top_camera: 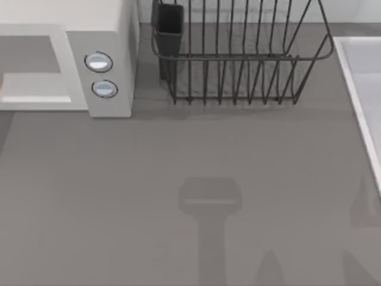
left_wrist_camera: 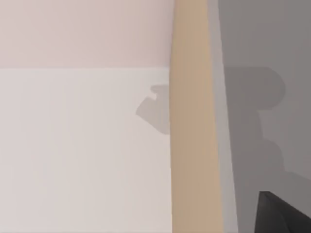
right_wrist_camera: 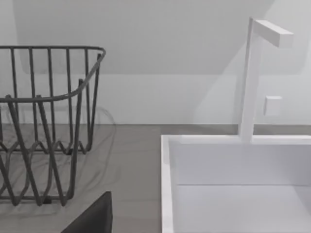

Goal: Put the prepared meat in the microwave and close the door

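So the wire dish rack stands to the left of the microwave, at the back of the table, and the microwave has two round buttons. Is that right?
Not quite. In the top view the wire dish rack stands to the right of the microwave, not the left. The rest holds: both are at the back of the table, and the microwave has two round buttons.

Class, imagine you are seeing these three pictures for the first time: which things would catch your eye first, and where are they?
First comes the dark wire dish rack at the table's far edge, right of centre, with a dark cup-like holder at its left end. To its left stands the boxy white microwave, with two round silvery-blue buttons on its side panel. At the table's right edge sits a white rectangular sink with a white angular tap.
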`<action>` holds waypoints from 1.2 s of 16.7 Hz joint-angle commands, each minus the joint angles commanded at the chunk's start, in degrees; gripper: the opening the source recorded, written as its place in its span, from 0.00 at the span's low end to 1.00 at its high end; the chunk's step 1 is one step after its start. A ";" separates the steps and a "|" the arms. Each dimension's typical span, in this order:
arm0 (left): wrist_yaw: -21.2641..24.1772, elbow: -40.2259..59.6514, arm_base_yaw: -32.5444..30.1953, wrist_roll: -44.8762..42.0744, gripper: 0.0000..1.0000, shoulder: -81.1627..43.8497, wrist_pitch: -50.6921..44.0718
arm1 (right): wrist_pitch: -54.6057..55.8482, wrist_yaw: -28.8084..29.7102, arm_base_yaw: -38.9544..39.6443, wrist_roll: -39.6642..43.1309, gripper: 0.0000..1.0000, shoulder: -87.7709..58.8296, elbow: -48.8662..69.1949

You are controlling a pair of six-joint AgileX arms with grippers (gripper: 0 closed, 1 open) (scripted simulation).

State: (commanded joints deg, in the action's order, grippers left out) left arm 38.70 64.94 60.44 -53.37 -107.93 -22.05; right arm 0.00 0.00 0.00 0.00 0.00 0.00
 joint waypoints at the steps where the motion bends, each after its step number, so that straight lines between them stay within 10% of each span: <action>1: 0.00 0.00 0.00 0.00 0.00 0.00 0.00 | 0.00 0.00 0.00 0.00 1.00 0.00 0.00; 20: -5.42 -23.01 -10.65 11.83 0.00 18.68 10.94 | 0.00 0.00 0.00 0.00 1.00 0.00 0.00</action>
State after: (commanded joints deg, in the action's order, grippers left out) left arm 33.28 41.93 49.79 -41.54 -89.26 -11.11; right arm 0.00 0.00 0.00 0.00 0.00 0.00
